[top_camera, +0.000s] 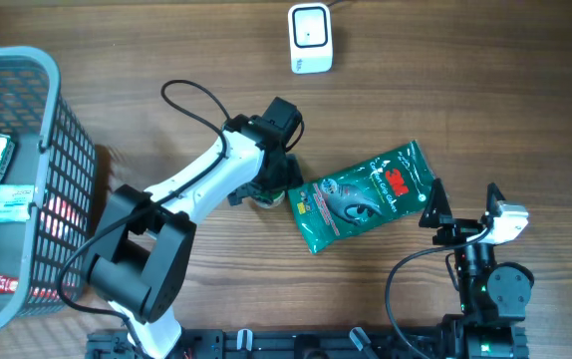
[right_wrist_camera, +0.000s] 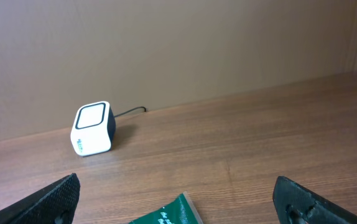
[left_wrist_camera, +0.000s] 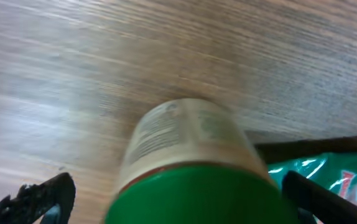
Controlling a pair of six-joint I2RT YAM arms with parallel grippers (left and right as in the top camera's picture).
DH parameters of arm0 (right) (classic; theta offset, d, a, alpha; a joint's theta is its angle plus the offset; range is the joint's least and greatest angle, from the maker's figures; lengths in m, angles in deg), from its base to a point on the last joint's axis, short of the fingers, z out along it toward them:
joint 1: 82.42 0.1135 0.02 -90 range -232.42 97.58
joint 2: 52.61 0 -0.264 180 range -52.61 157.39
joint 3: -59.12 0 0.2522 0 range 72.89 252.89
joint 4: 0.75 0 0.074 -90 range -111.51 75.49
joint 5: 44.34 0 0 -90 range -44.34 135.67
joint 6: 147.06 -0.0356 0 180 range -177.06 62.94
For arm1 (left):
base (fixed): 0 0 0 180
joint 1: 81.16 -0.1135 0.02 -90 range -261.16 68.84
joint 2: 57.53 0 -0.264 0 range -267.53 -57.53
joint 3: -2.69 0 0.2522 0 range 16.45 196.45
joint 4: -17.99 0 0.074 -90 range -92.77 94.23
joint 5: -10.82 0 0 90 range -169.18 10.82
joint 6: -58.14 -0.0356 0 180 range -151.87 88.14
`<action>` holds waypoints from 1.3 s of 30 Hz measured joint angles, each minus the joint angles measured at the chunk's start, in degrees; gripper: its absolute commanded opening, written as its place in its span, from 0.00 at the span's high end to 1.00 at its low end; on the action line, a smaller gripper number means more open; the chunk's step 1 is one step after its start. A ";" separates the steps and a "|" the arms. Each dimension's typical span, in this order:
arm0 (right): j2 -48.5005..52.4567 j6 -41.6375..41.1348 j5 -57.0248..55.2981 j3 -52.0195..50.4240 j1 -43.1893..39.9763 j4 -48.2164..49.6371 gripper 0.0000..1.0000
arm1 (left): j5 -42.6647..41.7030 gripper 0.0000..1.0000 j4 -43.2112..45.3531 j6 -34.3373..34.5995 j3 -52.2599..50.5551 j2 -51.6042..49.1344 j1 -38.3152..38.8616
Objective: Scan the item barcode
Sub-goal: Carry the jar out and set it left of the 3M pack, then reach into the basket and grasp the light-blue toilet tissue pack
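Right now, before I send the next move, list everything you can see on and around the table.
scanner: one, white, far edge of the table, cable attached
packet: one, green, lying flat at table centre
bottle: one, pale label with a green cap, just left of the packet
basket: one, grey mesh, left edge of the table
small packets: at least three, pale, green and red, inside the basket
table: one, brown wood grain
left gripper: one, black fingers, open either side of the bottle
right gripper: one, black fingers, open, just right of the packet
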 measured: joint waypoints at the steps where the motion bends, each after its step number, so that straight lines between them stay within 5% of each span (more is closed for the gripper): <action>1: 0.00 0.00 -0.02 0.00 0.00 -0.02 0.00 | 0.39 0.00 -3.23 -0.83 2.21 0.15 -0.13; 10: 0.00 0.00 -0.02 0.00 0.00 -0.02 0.00 | 10.25 0.00 -31.91 -5.55 45.51 10.25 -4.15; 14: 0.00 0.00 0.00 0.00 0.00 -0.02 0.00 | 16.57 0.00 -36.11 -4.31 55.36 19.52 -15.50; 19: 0.00 0.00 0.00 0.00 0.00 -0.02 0.00 | 19.06 0.00 -41.77 0.04 55.69 25.62 -40.28; 26: 0.00 0.00 0.00 0.00 0.00 -0.02 0.00 | 14.29 0.00 -37.90 0.76 48.02 22.60 -66.36; 32: 0.00 0.00 0.00 0.00 0.00 -0.02 0.00 | 8.52 0.14 -26.97 0.96 33.75 15.19 -73.88; 39: 0.00 0.00 -0.02 0.00 0.00 -0.02 0.00 | 6.67 0.09 -11.47 1.05 16.85 6.93 -74.23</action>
